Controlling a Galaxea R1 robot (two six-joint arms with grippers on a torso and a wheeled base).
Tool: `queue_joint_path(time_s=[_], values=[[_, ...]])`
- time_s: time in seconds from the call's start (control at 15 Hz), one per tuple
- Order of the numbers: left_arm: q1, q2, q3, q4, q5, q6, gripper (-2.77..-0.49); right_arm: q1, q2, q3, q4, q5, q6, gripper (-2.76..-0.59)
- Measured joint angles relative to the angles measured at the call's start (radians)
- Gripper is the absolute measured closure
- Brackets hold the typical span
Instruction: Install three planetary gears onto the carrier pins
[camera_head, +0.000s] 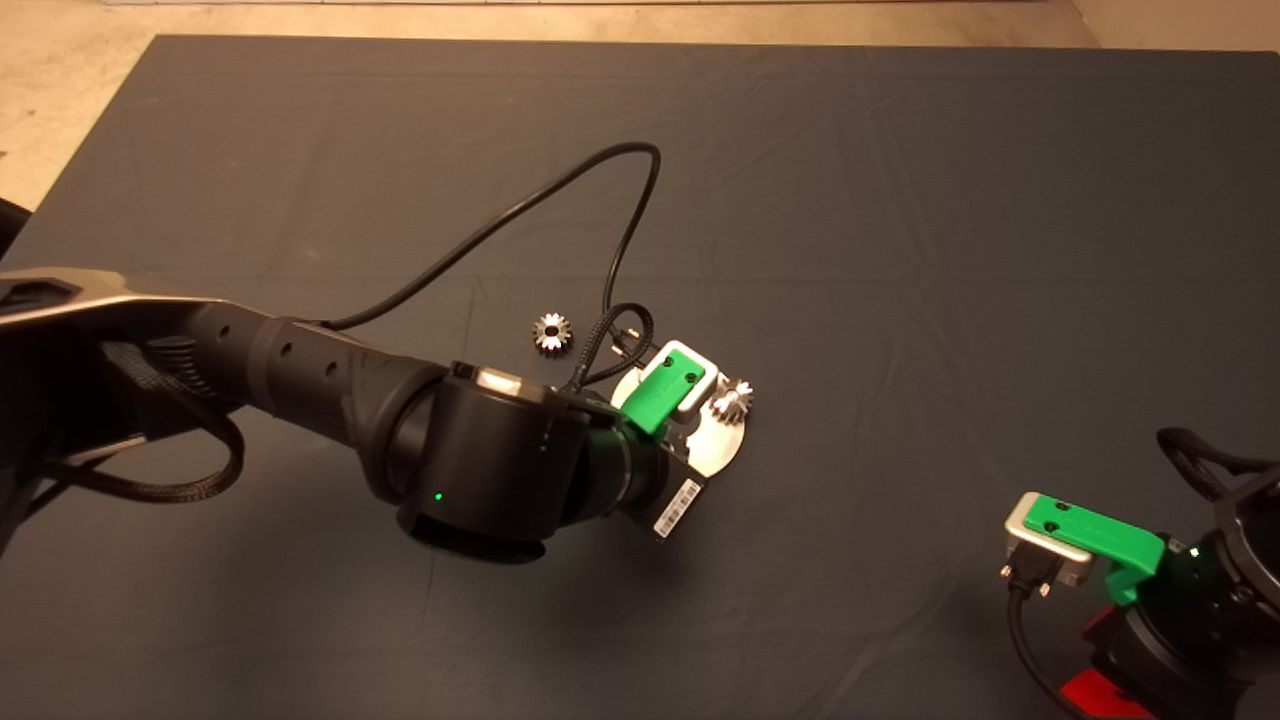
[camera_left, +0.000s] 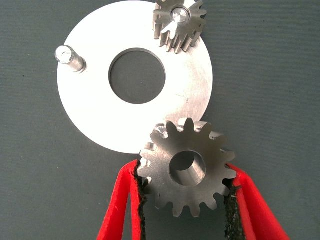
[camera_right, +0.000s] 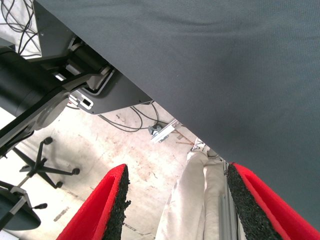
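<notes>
My left gripper (camera_left: 186, 172) is shut on a silver planetary gear (camera_left: 186, 167), held flat by its teeth over the near rim of the round carrier disc (camera_left: 90, 110). A second gear (camera_left: 178, 25) sits on a pin at the disc's far rim and also shows in the head view (camera_head: 733, 400). Two bare carrier pins stand upright on the disc. A third gear (camera_head: 551, 331) lies loose on the mat, left of the disc (camera_head: 722, 447). The left arm (camera_head: 480, 460) hides most of the disc from above.
My right gripper (camera_head: 1098, 660) waits at the mat's lower right, open (camera_right: 177, 200) and holding nothing. Past the mat's edge its wrist view shows floor, a person's pale trouser legs (camera_right: 192, 200) and an office chair (camera_right: 37, 165). A black cable (camera_head: 560, 195) loops over the mat behind the disc.
</notes>
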Motion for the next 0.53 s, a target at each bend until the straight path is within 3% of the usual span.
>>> queue_joint_path(time_s=[0.53], values=[[0.000, 0.011, -0.017, 0.000, 0.000, 0.001, -0.69, 0.000, -0.002, 0.000, 0.000, 0.000, 0.000, -1.44]])
